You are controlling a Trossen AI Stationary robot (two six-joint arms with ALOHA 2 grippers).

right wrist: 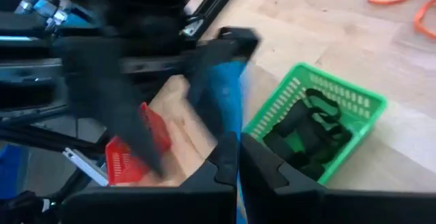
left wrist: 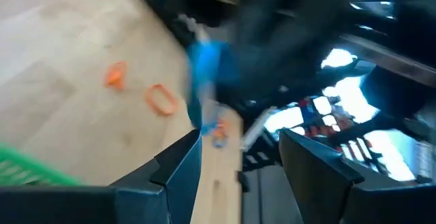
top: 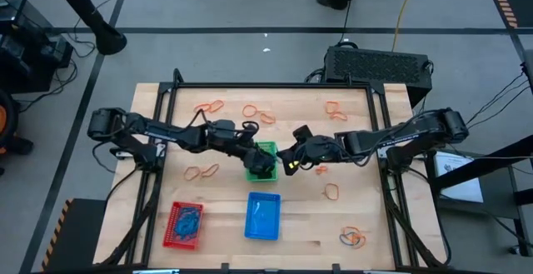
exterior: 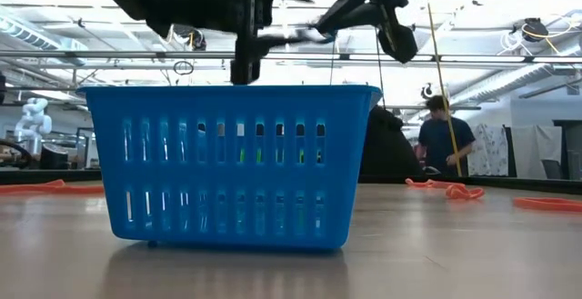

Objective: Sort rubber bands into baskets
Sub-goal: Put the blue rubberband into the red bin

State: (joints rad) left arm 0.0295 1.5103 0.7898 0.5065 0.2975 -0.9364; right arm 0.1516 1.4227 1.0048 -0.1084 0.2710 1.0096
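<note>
high view shows the left gripper (top: 265, 167) half open and empty over the green basket (top: 265, 151) mid desk, likely to drop bands. right gripper (top: 289, 164) waits beside it, closed.

Left gripper (top: 265, 164) half open — right gripper (top: 287, 159) closed, mid-table.

three baskets (top: 264, 216), two arms (top: 166, 131)

Wooden table (top: 300, 216), black frame (top: 275, 85) along edges. Black case (top: 379, 64) on floor beyond table. Yellow cable (top: 405, 3) on floor. Person (exterior: 443, 137) in blue standing in room behind.
</note>
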